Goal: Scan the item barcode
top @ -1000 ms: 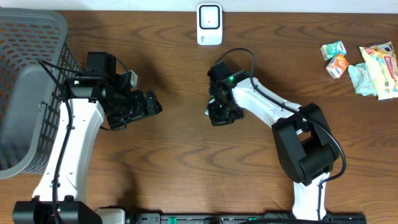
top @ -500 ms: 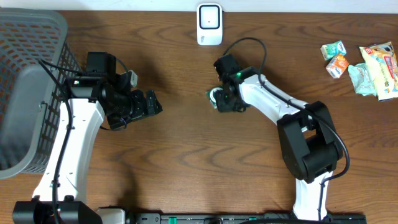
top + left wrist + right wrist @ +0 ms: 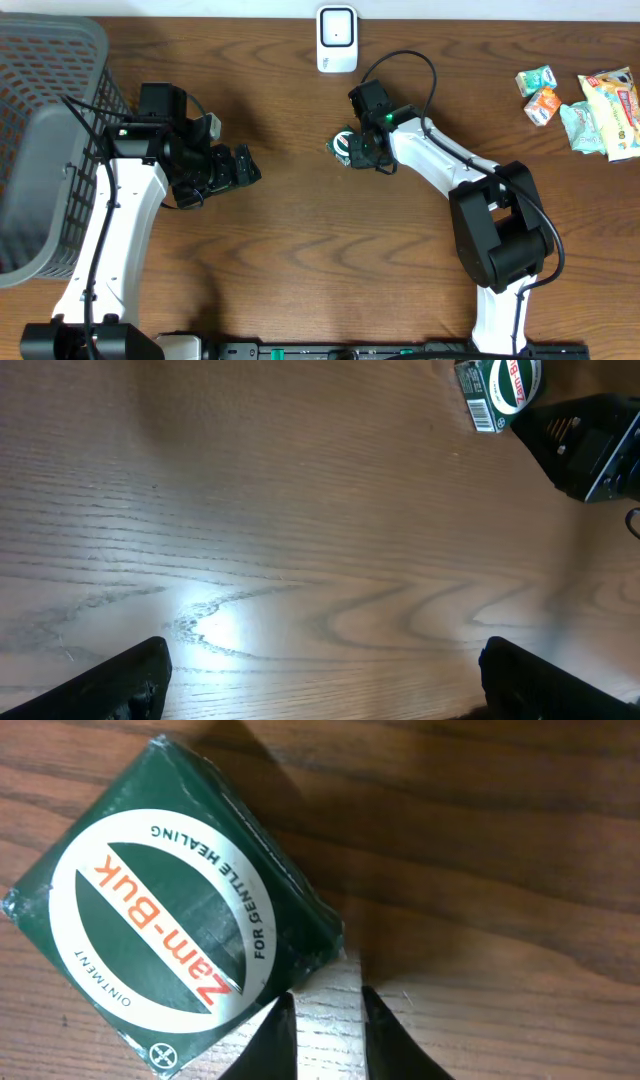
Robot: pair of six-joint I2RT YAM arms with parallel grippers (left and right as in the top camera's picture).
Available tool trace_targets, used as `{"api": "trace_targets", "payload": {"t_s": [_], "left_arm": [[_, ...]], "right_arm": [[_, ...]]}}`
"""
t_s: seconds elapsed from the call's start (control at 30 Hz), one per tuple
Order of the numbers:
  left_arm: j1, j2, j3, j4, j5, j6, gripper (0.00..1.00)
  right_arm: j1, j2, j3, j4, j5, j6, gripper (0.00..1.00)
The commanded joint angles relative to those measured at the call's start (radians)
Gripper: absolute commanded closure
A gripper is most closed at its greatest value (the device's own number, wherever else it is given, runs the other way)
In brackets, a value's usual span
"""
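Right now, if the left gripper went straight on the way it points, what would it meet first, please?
Probably the bare table: the left gripper tilts down at it. The green box lies off to one side.

I count one Zam-Buk ointment box (image 3: 170, 910), one white barcode scanner (image 3: 337, 39), one grey mesh basket (image 3: 50, 40), four snack packets (image 3: 610, 100) (bunched at the far right, as best I can separate them) and two arms: left arm (image 3: 125, 210), right arm (image 3: 440, 165).

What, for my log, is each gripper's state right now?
Left gripper: open, empty.
Right gripper: slightly open, Zam-Buk box beside its tips, not held.
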Motion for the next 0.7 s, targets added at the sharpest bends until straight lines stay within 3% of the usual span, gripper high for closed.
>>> {"api": "trace_targets", "payload": {"t_s": [0.0,0.3,0.53,0.67], "left_arm": [[-0.002,0.007,-0.002,-0.002,0.005,0.013,0.02],[-0.002,0.007,-0.002,-0.002,0.005,0.013,0.02],[-0.002,0.007,-0.002,-0.002,0.005,0.013,0.02],[-0.002,0.007,-0.002,-0.002,0.005,0.013,0.02]], "right_arm": [[-0.004,-0.013,0.017,-0.013,0.001,-0.005,0.82],[-0.001,-0.111,0.062,-0.038,-0.048,-0.004,0.91],[0.019,-0.153,0.063,0.105,-0.111,-0.003,0.75],[0.036,-0.125,0.063,0.155,-0.111,-0.003,0.71]]}}
